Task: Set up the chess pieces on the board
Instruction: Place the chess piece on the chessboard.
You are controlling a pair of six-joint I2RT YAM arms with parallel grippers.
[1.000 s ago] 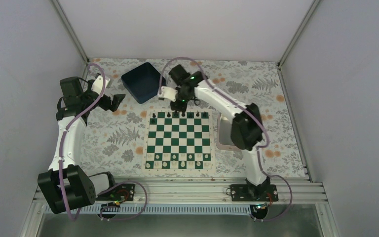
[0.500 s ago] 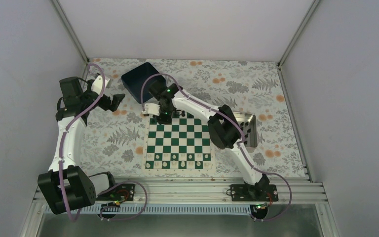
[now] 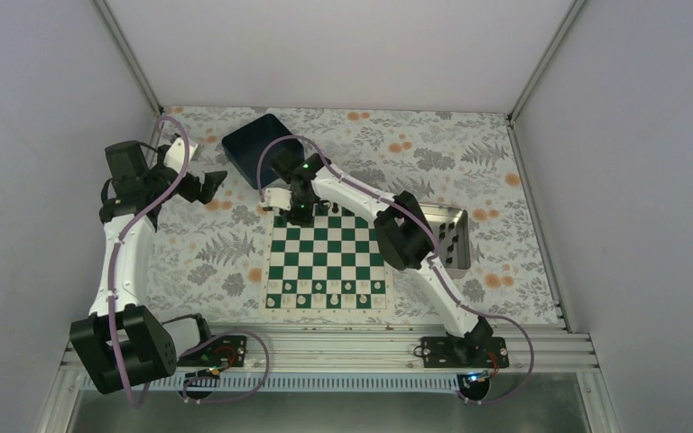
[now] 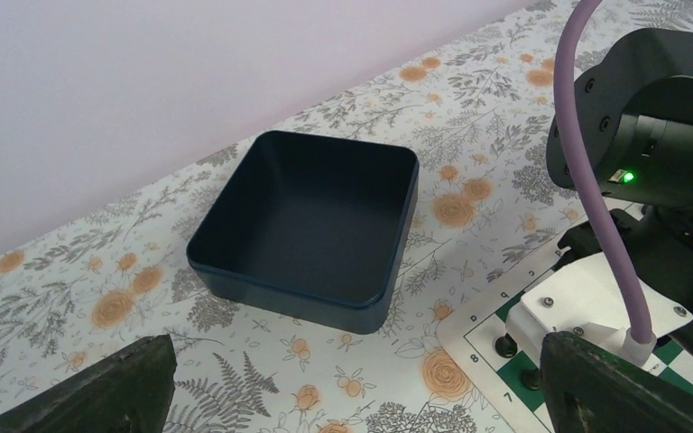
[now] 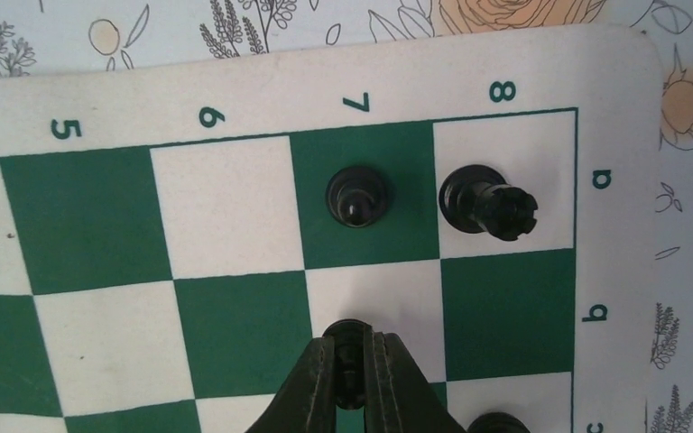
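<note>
The green and white board lies mid-table. Black chess pieces stand along its far row. My right gripper is at the board's far left corner, shut on a black pawn over the white b7 square. Beside it a black pawn stands on a7 and a black rook on a8. Another black piece shows at the lower edge. My left gripper is open and empty, left of the board; its fingers frame the floral cloth.
A dark blue bin sits empty behind the board's far left corner, also in the left wrist view. A silver tray with black pieces lies right of the board. White pieces stand on the near rows.
My right arm swung left from behind the board to its far left corner and lowered with the pawn. The silver tray is now partly uncovered. The left arm barely moved.
</note>
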